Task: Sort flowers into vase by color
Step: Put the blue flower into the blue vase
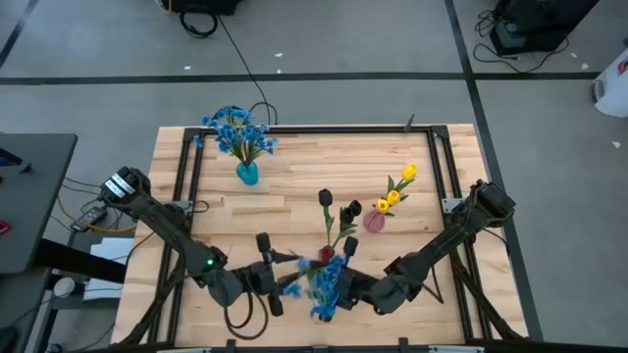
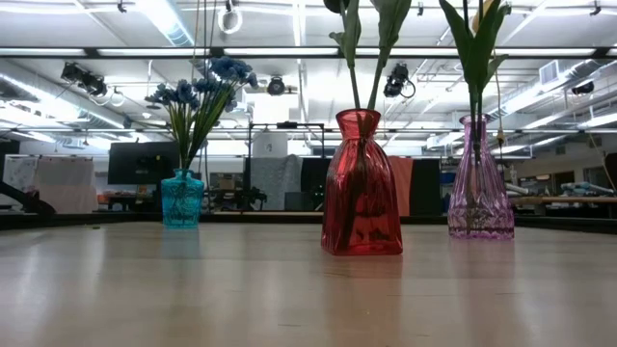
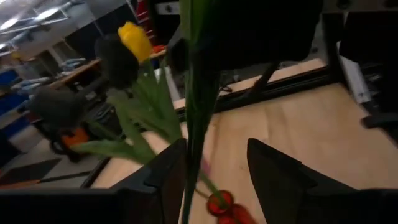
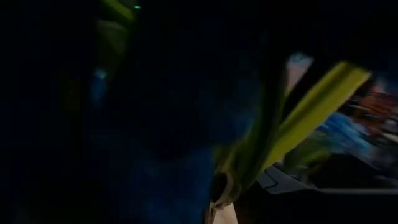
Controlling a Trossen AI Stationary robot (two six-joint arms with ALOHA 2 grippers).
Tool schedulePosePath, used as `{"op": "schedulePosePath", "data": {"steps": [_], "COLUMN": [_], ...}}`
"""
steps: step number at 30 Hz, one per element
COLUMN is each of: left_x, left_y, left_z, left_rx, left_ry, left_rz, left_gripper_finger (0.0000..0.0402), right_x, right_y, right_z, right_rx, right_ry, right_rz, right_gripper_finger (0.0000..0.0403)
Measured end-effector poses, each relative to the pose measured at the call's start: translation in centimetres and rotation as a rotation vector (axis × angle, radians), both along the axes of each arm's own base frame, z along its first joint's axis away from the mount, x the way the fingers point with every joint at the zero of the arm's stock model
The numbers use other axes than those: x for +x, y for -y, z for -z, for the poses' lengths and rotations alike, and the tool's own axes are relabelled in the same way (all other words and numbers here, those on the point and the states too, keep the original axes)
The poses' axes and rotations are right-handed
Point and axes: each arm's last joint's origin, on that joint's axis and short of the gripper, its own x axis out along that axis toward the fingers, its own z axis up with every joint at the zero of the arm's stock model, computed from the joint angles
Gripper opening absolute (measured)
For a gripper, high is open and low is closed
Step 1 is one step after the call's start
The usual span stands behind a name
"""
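A blue flower spray (image 1: 327,281), near the red glass vase (image 1: 326,254) around the worktop's (image 1: 432,167) middle, is blurred. The left end effector (image 1: 278,277) is part open around its stem; the right end effector's (image 1: 351,290) grip cannot be told.

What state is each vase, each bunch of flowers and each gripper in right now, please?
Blue vase: upright, holding blue flowers.
Red vase: upright, holding dark tulips.
Pink vase: upright, holding yellow tulips.
Loose blue bunch: off the table, between both grippers.
Left gripper: around a green stem.
Right gripper: at the loose bunch, grip unclear.
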Motion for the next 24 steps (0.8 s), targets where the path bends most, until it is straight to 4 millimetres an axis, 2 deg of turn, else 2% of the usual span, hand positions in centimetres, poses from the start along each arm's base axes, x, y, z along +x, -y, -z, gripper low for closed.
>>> {"op": "schedulePosePath", "data": {"steps": [4,8,14,24], "left_x": [0.0,-0.7,-1.7,-0.9], "left_y": [0.5,0.5,0.3,-0.9], "left_z": [-0.8,-1.6,-1.9,-1.5], "left_rx": [0.013,0.019,-0.018,-0.086], "left_ry": [-0.011,-0.022,-0.061,-0.075], "left_rz": [0.034,0.046,0.084,0.028], "left_gripper_finger": [0.0174,0.0174,0.0174,0.0174], "right_x": [0.8,1.5,2.3,2.6], "right_y": [-0.3,0.4,1.9,2.5], "right_z": [-2.6,-4.3,-4.4,-4.1], "right_rx": [0.003,0.031,0.069,0.081], "right_ry": [-0.08,-0.177,-0.257,-0.286], "right_rz": [-0.101,-0.184,-0.212,-0.246], "right_gripper_finger": [0.0055,0.0054,0.0054,0.0054]}}
